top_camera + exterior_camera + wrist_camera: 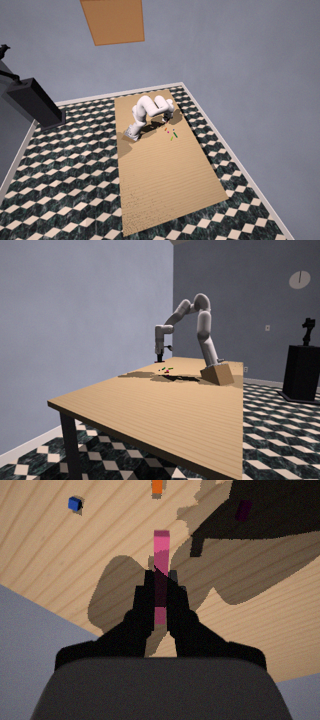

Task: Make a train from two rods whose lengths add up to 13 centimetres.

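Note:
My gripper (160, 583) (159, 360) is shut on the pink rod (161, 555) (156, 361), which is level and held above the table. The orange rod (165, 129) (166, 372) (157, 486) lies flat; in the wrist view it is ahead of the pink rod's far end, with a wide gap in the picture. The blue rod (173, 129) (159, 370) (74, 503) lies apart from it. In the top view the arm mostly hides the pink rod.
A magenta rod (168, 132) lies near the orange one, with the green rod (175, 134) (163, 368) and the lime rod (171, 138) (170, 368) beyond. Another short, magenta-looking rod (243, 510) lies in the arm's shadow. The table edge is near the gripper.

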Motion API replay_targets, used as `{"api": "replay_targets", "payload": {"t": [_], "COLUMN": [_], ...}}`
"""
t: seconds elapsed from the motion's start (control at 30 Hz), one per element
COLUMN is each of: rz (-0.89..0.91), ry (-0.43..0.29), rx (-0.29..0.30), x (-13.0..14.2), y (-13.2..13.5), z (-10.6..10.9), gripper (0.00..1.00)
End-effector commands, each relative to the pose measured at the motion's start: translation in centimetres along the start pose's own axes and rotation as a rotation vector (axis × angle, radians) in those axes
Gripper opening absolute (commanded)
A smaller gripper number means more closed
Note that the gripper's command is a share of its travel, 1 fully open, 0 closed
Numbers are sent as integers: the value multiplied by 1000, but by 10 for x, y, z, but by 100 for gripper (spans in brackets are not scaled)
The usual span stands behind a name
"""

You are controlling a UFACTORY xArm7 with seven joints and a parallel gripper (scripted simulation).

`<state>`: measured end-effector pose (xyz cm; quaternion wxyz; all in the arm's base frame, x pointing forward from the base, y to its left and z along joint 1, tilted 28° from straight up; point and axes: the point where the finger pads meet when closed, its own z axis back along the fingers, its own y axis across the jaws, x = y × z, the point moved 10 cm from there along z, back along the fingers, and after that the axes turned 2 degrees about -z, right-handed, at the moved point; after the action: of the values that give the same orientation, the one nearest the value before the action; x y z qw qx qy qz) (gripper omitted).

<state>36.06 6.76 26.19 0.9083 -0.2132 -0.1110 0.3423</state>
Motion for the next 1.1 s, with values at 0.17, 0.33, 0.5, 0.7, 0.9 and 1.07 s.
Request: {"api": "replay_targets", "payload": {"t": [0.17, 0.33, 0.5, 0.7, 0.9, 1.07], "rz": [0, 0, 0, 0, 0, 0], "ry": [-3, -3, -3, -3, -3, -3], "rx": [-1, -1, -1, -1, -1, -1], "x": [1, 1, 1, 1, 1, 1], "y": [-1, -1, -1, -2, -2, -2], "z": [-4, -20, -38, -60, -78, -84], "gripper": [4, 4, 4, 4, 4, 4]}}
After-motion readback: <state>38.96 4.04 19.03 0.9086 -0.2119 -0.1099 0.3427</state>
